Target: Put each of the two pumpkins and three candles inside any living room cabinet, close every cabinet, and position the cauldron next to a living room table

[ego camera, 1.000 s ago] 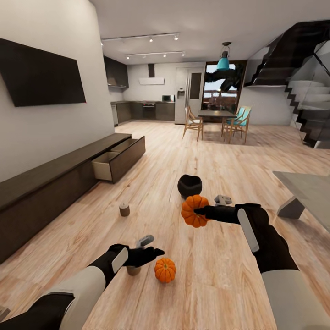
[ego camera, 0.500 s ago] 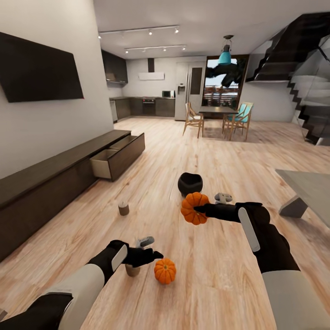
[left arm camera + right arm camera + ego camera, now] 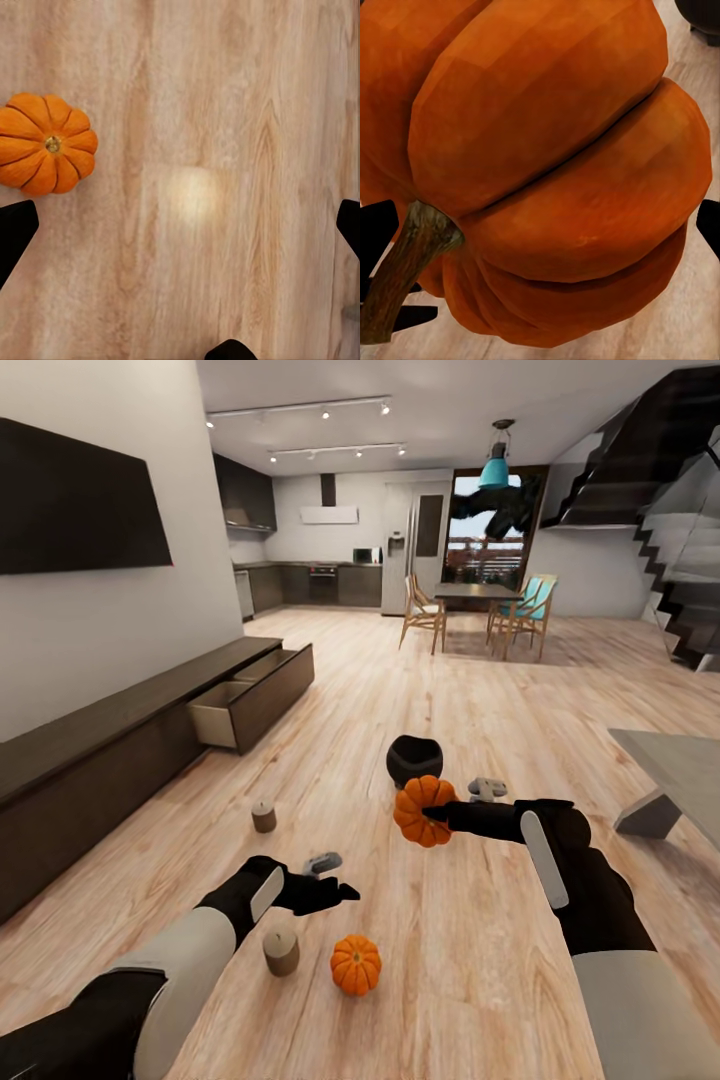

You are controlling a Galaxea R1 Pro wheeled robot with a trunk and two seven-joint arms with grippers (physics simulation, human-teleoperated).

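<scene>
My right gripper (image 3: 434, 817) is shut on an orange pumpkin (image 3: 421, 810), held above the floor; the pumpkin (image 3: 547, 165) looms large in the right wrist view. A second pumpkin (image 3: 356, 964) lies on the wood floor, and this pumpkin (image 3: 46, 142) sits just off to one side of my left gripper's span. My left gripper (image 3: 333, 886) hovers open over bare floor. One tan candle (image 3: 281, 950) stands beside my left forearm, another candle (image 3: 263, 816) farther off toward the cabinet (image 3: 90, 760). The black cauldron (image 3: 413, 758) sits just behind the held pumpkin.
One cabinet drawer (image 3: 245, 705) stands pulled open, its pale inside showing. The low table (image 3: 680, 760) is at the right edge. Dining table and chairs (image 3: 480, 615), kitchen and stairs lie far back. Wide floor stretches between me and the cabinet.
The view has shifted a little. My left gripper has lifted away from the near candle, which now shows in full. The right gripper still holds its pumpkin in the same spot.
</scene>
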